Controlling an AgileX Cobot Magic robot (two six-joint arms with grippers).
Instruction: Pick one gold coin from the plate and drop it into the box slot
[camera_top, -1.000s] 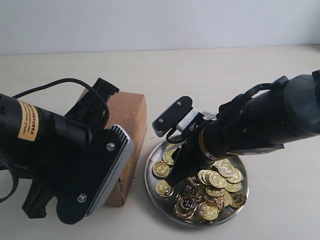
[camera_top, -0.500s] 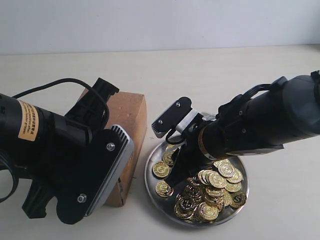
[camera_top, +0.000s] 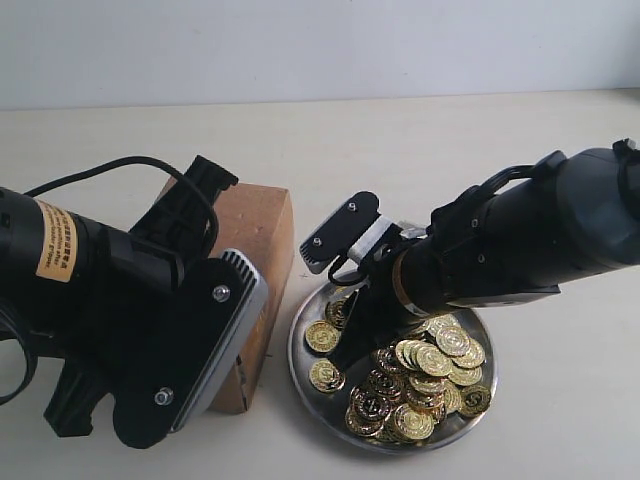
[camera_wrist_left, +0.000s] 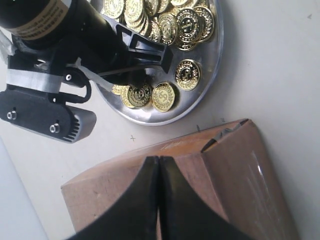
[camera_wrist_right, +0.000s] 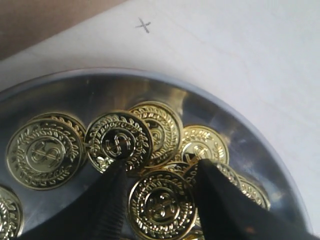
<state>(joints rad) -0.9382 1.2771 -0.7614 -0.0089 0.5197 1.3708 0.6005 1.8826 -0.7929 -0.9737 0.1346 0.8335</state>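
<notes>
On the plate (camera_wrist_right: 100, 92), right fingers (camera_wrist_right: 111, 207) flank a coin (camera_wrist_right: 161, 205).

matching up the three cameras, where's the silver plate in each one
exterior: the plate sits low and centre-right, just right of the box.
left wrist: the plate lies past the box, partly cut off by the picture edge.
right wrist: the plate fills most of the picture; only a corner of the box shows.
shared landmark: the gold coins piled on it.
</notes>
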